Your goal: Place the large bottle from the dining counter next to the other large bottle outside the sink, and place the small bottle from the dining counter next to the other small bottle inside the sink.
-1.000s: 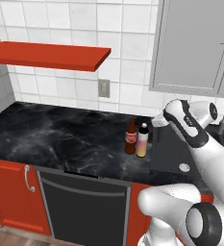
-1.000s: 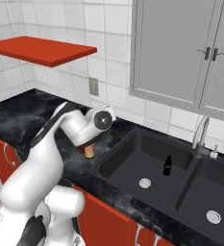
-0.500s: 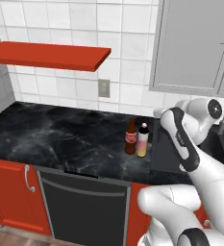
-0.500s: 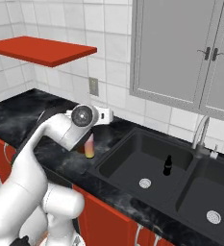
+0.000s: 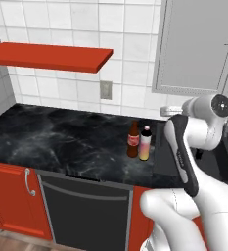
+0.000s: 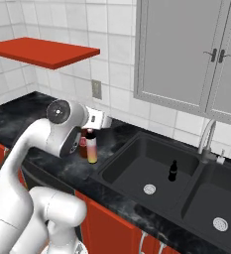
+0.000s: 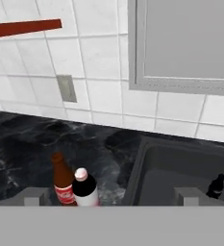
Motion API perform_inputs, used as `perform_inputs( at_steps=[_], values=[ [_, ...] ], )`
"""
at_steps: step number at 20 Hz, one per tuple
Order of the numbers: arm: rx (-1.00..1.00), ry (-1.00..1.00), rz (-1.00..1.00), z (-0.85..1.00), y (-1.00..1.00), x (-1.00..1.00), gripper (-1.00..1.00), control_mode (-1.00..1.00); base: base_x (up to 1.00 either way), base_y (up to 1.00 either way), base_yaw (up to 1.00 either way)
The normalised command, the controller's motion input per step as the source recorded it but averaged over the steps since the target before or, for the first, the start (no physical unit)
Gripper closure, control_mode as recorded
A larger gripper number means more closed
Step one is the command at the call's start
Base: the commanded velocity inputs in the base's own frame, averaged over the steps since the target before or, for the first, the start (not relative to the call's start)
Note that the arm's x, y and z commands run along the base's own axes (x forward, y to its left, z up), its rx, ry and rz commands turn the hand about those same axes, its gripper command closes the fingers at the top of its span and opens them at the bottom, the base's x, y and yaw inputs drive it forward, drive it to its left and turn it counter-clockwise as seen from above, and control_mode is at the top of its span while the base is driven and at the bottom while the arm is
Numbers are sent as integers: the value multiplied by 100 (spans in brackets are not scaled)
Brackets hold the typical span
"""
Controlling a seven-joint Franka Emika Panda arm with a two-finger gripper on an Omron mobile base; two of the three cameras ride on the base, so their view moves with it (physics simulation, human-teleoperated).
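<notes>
End effector: wide open (image 7: 111, 196), nothing btwn the grey fingertips (image 7: 35, 196); raised above the surface, facing the tiled wall.
Large bottles: brown glass-look bottle w/ red label (image 5: 133, 139) and dark bottle w/ white cap, pink-yellow label (image 5: 145, 143); upright, touching or just beside each other, on the black marbled surface (image 5: 61, 137), just left of the sink.
Small bottle: one small dark bottle (image 6: 173, 170) upright inside left basin of the black double sink (image 6: 137, 149), near its back right corner.
Hand view: both large bottles (image 7: 64, 180) (image 7: 85, 188) low, near left fingertip; small dark bottle (image 7: 216, 186) by right one.
Other: red wall shelf (image 5: 47, 55) up left; grey cabinet doors (image 6: 186, 49) over sink; grey faucet (image 6: 206, 139) behind basins.
</notes>
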Motion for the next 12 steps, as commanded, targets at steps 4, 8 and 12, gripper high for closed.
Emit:
perform_inputs(
  at_steps=[4, 8, 12],
  values=[
    [1, -2, -14, 5, 0, -75, -100, -100, 0, 0, 0],
    [4, -6, -11, 8, 0, -85, -100, -100, 0, 0, 0],
    [1, -5, -7, 27, 0, -60, -100, -100, 0, 0, 0]
  ],
)
